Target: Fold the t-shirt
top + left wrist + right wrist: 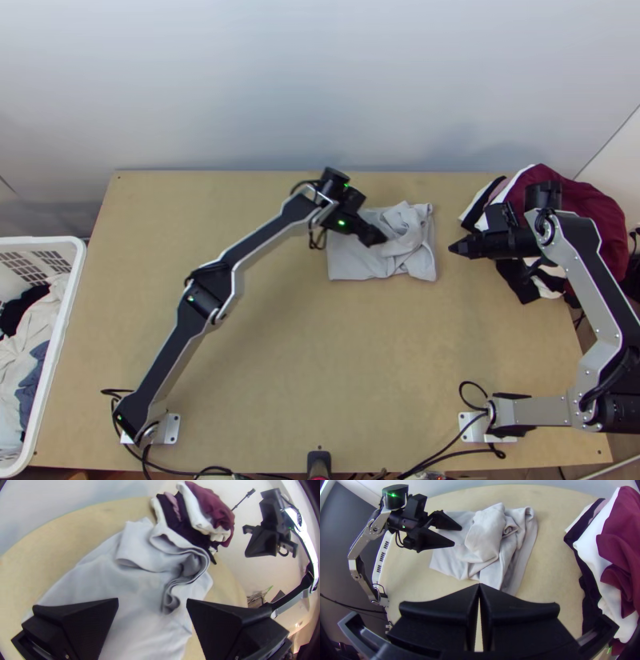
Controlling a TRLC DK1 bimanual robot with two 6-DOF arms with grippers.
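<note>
open wood stretches left of the left gripper (381,238), spread wide, empty, slanting over the rumpled grey t-shirt (352,262) near the table (272,344) top's far edge. beyond a narrow gap, the right gripper (454,249) points left, closed on nothing.

The left arm (264,240) stretches long and almost straight up the top view toward the middle, and its gripper (378,237) has the two black fingers wide apart. The right arm (590,280) is strongly bent, and the right gripper (453,248) points inward, with its fingertips pressed together.
</note>
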